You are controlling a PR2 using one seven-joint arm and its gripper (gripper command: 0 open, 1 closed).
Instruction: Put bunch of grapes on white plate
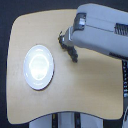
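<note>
The white plate point(38, 66) lies on the left part of the wooden table, with nothing on it. My arm reaches in from the upper right of the exterior view. Its gripper point(73, 55) points down at the table, right of the plate and well apart from it. A dark bumpy patch point(62, 39) from the gripper's left tip down to its lower right looks like the bunch of grapes, mostly in plain view. The dark fingers and the dark grapes blend together, so I cannot tell whether the jaws are open or hold anything.
The light wooden table point(90, 90) has rounded corners and its edges show on all sides. The bulky grey forearm point(102, 32) covers the table's upper right. A dark floor surrounds the table.
</note>
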